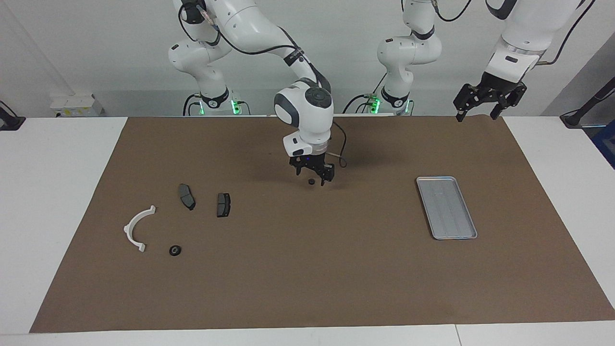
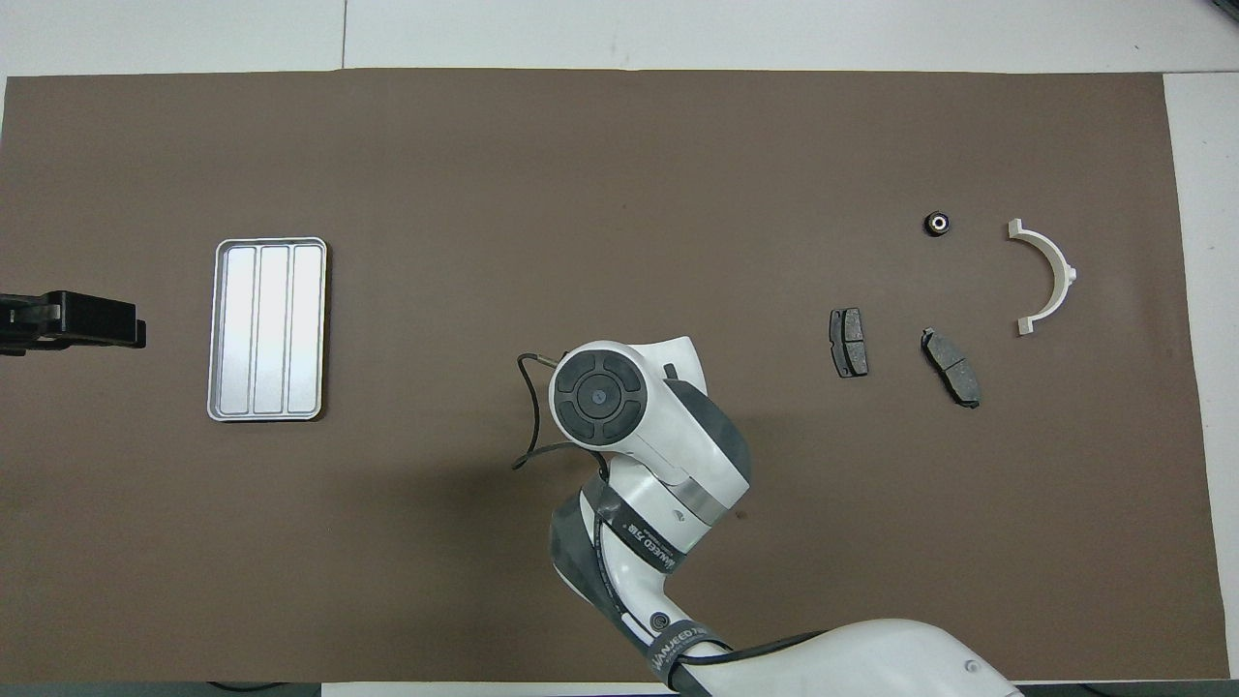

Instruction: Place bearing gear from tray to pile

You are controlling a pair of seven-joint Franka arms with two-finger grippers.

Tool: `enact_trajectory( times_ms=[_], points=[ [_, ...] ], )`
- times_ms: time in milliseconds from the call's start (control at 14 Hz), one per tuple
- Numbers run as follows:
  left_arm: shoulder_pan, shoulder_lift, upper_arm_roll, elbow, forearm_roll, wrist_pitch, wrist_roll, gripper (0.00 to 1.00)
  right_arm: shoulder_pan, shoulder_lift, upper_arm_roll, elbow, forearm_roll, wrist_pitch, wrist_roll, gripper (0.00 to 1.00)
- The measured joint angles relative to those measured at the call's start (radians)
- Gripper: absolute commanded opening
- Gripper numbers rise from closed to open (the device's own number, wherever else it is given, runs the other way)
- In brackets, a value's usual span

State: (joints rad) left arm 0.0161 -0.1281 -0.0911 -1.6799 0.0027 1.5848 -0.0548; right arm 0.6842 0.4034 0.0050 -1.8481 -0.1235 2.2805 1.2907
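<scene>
**Right gripper low over a stray black part at mid-table**

A brown mat [image 1: 307, 269] covers most of the white table [image 1: 53, 192], and everything sits on it. The right arm [image 1: 307, 105] reaches out to the middle of the mat, its wrist pointing straight down. The left arm [image 1: 516, 38] waits raised at its own end of the table.

The tray [image 1: 447, 207], silver-grey and ridged lengthwise, lies toward the left arm's end with nothing in it.

Toward the right arm's end lies the pile [image 2: 953, 300], spread loosely: a white curved bracket [image 1: 137, 227], two dark flat pads [image 1: 186, 196] lying side by side but apart, nearer to the robots than the bracket, and a small black bearing gear [image 1: 175, 250] just beside the bracket, farther from the robots than the pads.

The left gripper [image 1: 480, 108] hangs over the mat's short edge beyond the tray, fingers spread and holding nothing.

The right gripper [image 1: 313, 179] hovers low over a second small black gear [image 1: 311, 182], its fingers parted on either side of it, not clamped on it. That gear rests on the mat between tray and pile, well apart from both.
</scene>
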Motion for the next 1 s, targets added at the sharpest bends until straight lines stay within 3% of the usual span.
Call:
enact_trajectory(
  times_ms=[215,645,1003],
  points=[
    [-0.016,0.000,-0.005,0.000,0.000,0.000,0.000,1.00,-0.001,0.044,-0.004,0.000,-0.004,0.046,0.001,1.00],
    [-0.017,0.000,-0.004,0.000,0.000,0.000,0.000,1.00,-0.001,0.045,0.003,0.000,0.002,0.037,0.001,0.98],
    [-0.017,0.000,-0.004,0.000,0.000,0.000,0.000,1.00,-0.001,0.045,0.014,0.000,0.006,0.032,0.002,0.79]
  ],
)
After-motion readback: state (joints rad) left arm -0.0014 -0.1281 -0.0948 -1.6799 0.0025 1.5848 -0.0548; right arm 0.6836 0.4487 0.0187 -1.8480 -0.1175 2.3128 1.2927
